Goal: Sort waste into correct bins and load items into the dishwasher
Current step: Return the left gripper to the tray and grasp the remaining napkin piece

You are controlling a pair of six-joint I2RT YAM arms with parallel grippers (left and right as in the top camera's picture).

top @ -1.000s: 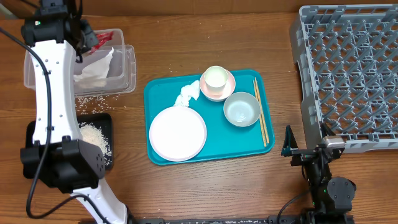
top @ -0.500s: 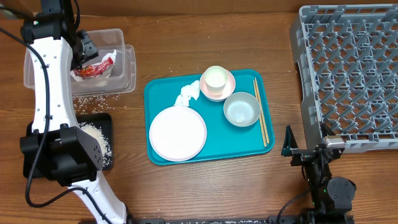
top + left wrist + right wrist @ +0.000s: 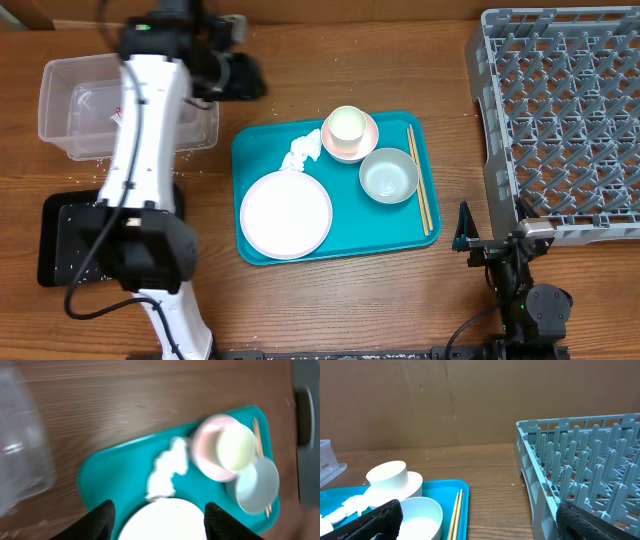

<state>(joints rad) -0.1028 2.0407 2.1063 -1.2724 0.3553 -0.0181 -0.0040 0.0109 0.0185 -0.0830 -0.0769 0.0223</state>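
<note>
My left gripper is open and empty, above the table between the clear tub and the teal tray's far left corner. In the left wrist view its fingers frame the white plate, with the crumpled napkin just beyond. The tray holds the plate, napkin, cup on its saucer, bowl and chopsticks. The grey dish rack stands at the right. My right gripper is open and empty, raised above the table by the tray's near right corner. The arm hides most of the tub's contents.
The black tray lies at the near left, partly under my left arm. Loose rice grains lie on the table by the tub. In the right wrist view the rack's wall rises right of the chopsticks.
My left gripper let go of the red wrapper over the clear tub and swung right, toward the teal tray. The right arm has not moved.
</note>
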